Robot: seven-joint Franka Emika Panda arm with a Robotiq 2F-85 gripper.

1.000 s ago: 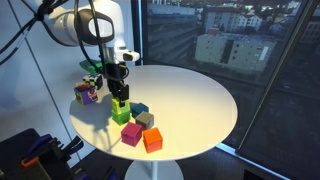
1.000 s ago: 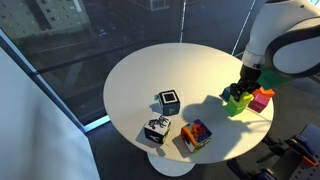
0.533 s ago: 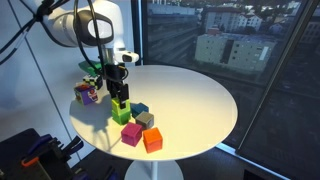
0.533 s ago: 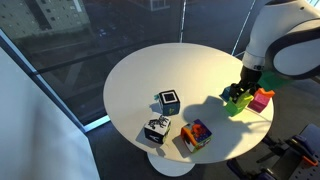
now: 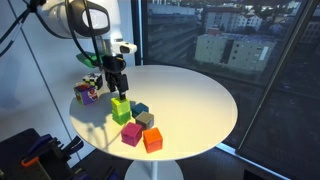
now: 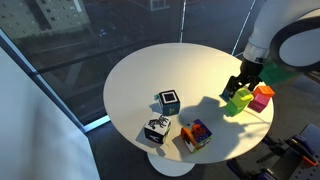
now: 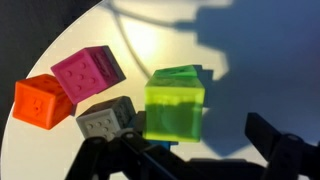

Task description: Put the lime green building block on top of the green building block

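Claw point(image 5: 117, 89) wide open, empty, just above lime green building block point(image 5: 121, 104)

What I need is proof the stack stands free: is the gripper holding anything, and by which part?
Nothing. The gripper is open, clear of the lime green building block, which sits on the green building block.

The gripper point(image 5: 117, 90) hangs open just above the lime block point(image 5: 121, 103), closing off the way in from the top. A grey block point(image 7: 107, 120), a magenta block point(image 7: 88, 73) and an orange block point(image 7: 40, 100) crowd one side of the lime block, seemingly not touching it. On its opposite side the desk point(image 5: 190, 95) lies bare.
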